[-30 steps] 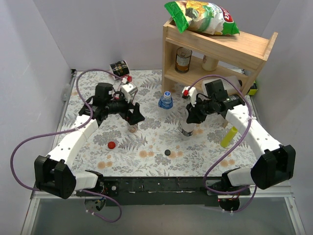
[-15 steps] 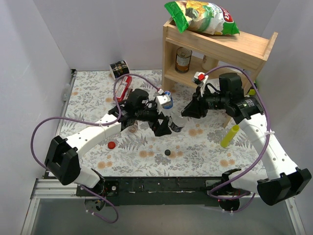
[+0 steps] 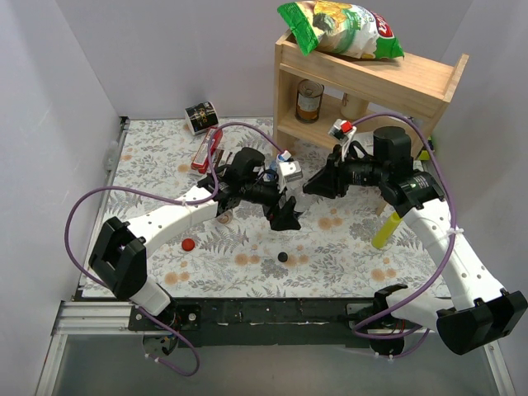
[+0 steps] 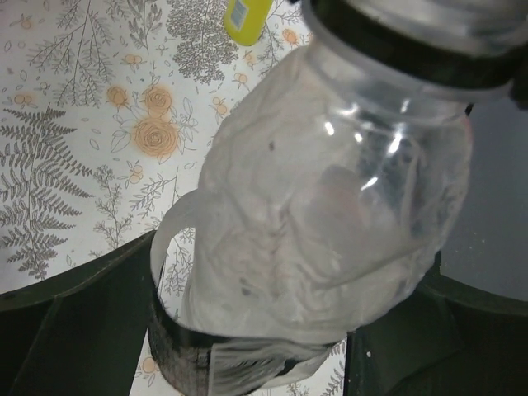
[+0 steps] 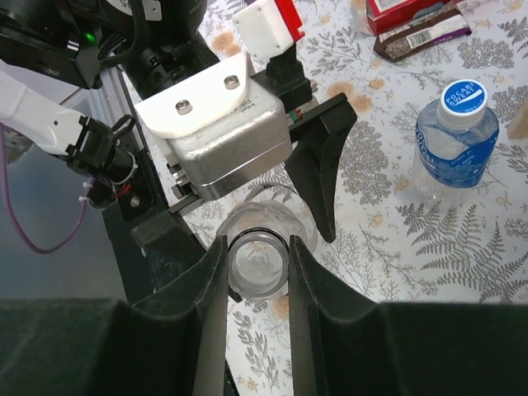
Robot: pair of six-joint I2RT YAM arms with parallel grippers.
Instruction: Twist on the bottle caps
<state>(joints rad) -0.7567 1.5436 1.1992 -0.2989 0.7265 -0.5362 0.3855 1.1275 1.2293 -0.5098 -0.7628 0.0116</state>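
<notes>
Left gripper is just starting to close around the body of the small clear plastic bottle with the white-and-dark label at mid-table, neck open and no cap on it. Right gripper is bracketing the bare neck closely; cannot tell whether its fingers are actually pinching. Judged step: steadying the bottle before capping. Next move is calling for one arm to let go and fetch a cap. The small round black plastic cap is lying nearby on the floral table mat, the red plastic cap further left.
</notes>
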